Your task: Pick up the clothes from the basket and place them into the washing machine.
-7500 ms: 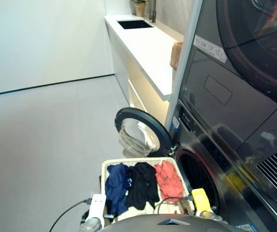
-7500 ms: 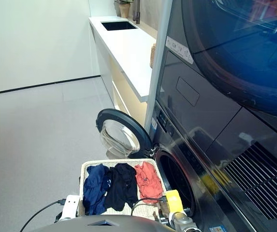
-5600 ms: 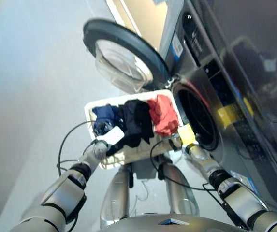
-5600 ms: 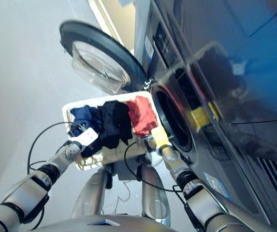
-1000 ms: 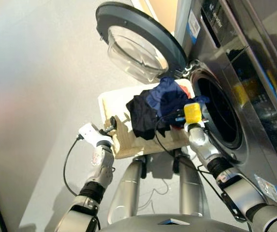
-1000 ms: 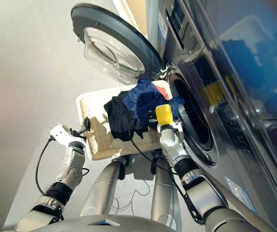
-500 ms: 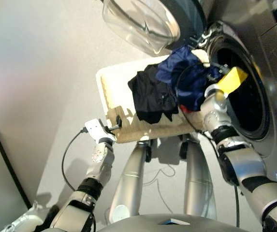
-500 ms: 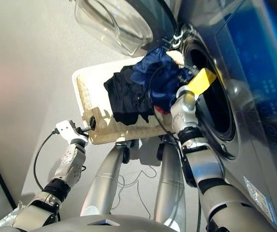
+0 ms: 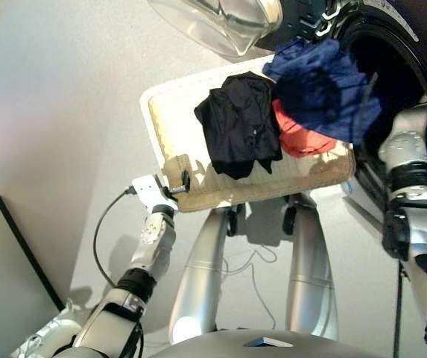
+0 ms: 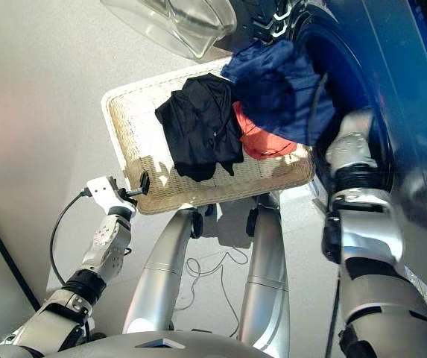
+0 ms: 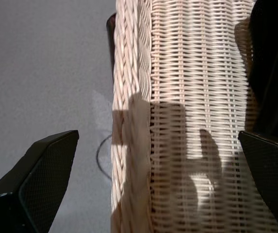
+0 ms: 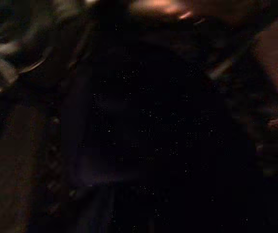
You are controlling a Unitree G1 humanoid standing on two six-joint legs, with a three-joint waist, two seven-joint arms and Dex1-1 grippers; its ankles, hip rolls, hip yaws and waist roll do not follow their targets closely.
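The cream basket [image 9: 161,127] stands in front of the washing machine [image 9: 422,67], whose door [image 9: 220,22] is swung open. A black garment [image 9: 239,127] lies in the middle of the basket, with a coral red one [image 9: 302,140] beside it. The navy garment [image 9: 325,86] hangs in the air at the porthole, above the basket's far right corner. My right arm [image 9: 410,164] reaches into the drum, where its gripper is hidden; dark cloth [image 12: 143,121] fills the right wrist view. My left gripper [image 9: 179,181] is open over the basket's near left rim [image 11: 129,97], holding nothing.
Grey floor [image 9: 64,89] spreads to the left of the basket. A pale wall with a black strip along its foot shows at the lower left. A black cable [image 9: 103,224] loops down from my left wrist.
My right arm has gone deeper into the drum, taking the navy garment up to the porthole and uncovering the coral one. The camera has tilted down. The left gripper stays at the rim.
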